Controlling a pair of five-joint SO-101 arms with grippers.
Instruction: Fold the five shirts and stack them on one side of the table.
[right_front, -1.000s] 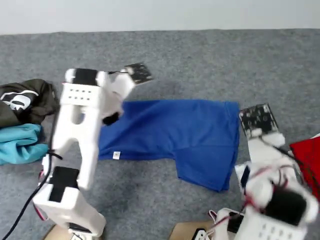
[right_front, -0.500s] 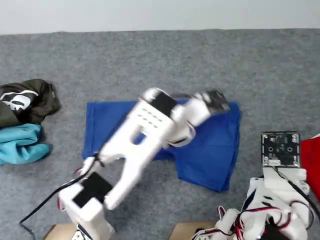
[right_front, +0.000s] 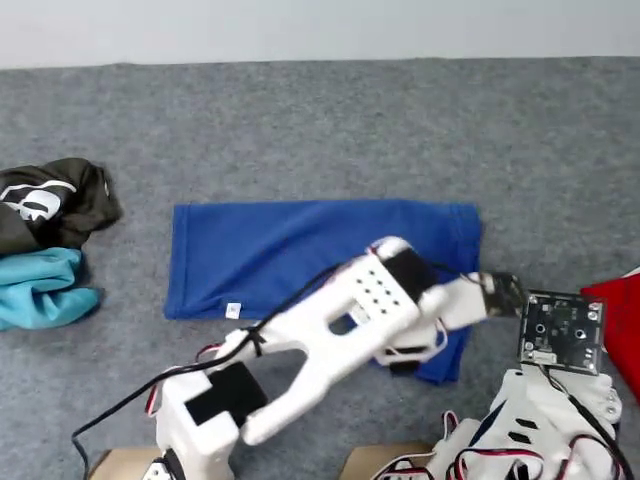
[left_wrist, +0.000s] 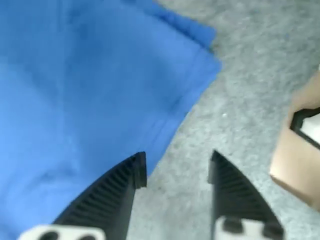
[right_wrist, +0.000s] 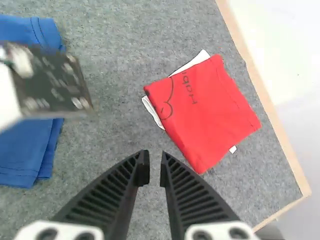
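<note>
A blue shirt (right_front: 280, 250) lies flat mid-table as a wide band, one flap hanging toward the front at its right end. My left arm (right_front: 380, 295) stretches across it to that flap. My left gripper (left_wrist: 177, 170) hovers open over the shirt's edge (left_wrist: 170, 125) near its corner, one finger above the cloth and one above the carpet. A folded red shirt (right_wrist: 205, 110) lies on a white one (right_wrist: 150, 107) near the table's right edge. My right gripper (right_wrist: 151, 170) is shut and empty above the bare carpet beside them. A dark olive shirt (right_front: 50, 205) and a teal shirt (right_front: 40, 285) lie crumpled at the left.
Grey carpet (right_front: 330, 120) covers the table. The table's edge (right_wrist: 260, 95) runs just past the red shirt. My right arm (right_front: 545, 420) sits pulled back at the front right, close to the left arm's wrist board (right_wrist: 50, 85). A brown base plate (left_wrist: 300, 150) lies near the front.
My left arm has swung from the shirt's far left end across to its front right corner. My right arm has drawn back toward the front edge.
</note>
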